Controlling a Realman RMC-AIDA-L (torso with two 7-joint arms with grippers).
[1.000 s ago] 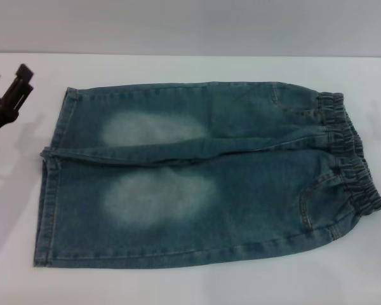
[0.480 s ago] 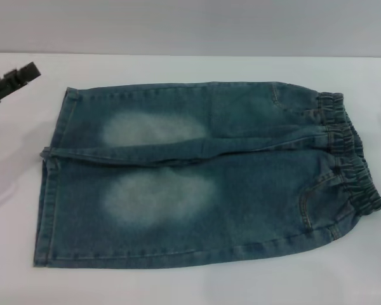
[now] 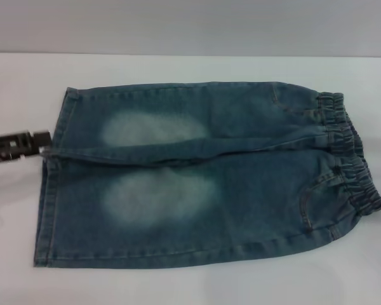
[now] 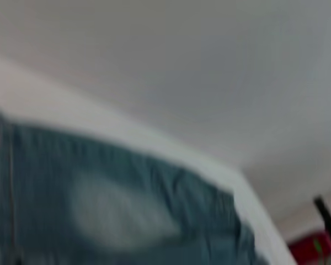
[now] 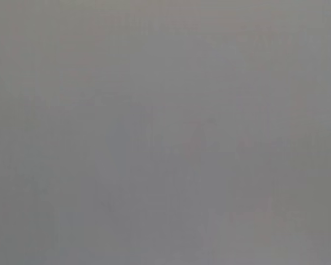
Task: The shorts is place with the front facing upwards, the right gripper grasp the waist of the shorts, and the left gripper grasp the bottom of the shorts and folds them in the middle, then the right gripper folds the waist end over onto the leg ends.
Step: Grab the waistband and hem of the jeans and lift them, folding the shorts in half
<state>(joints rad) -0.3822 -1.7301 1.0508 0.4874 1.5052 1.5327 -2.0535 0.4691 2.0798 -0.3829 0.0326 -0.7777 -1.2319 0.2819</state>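
The shorts (image 3: 203, 175) lie flat on the white table (image 3: 190, 286), front side up, with the long axis going across the robot's view: the waist of the shorts (image 3: 352, 152) is on the robot's right side and the bottom of the shorts (image 3: 51, 184) is on its left side. The two legs lie one beyond the other, and the slit between them runs along the middle.

The left gripper (image 3: 44, 143) comes in low from the left edge of the head view. Its tip is just beside the hems — right at the place where the two leg ends meet. The denim lies directly to the right of it, so the fabric is ahead of the gripper along the shorts' own long axis. I cannot tell if its fingers are spread or pressed together; only a dark bar is seen from the side.

The right gripper is not visible in the head view. So the left arm is clearly the nearer one, and I judge that the grasp of the hems comes first — the waist is not yet taken.
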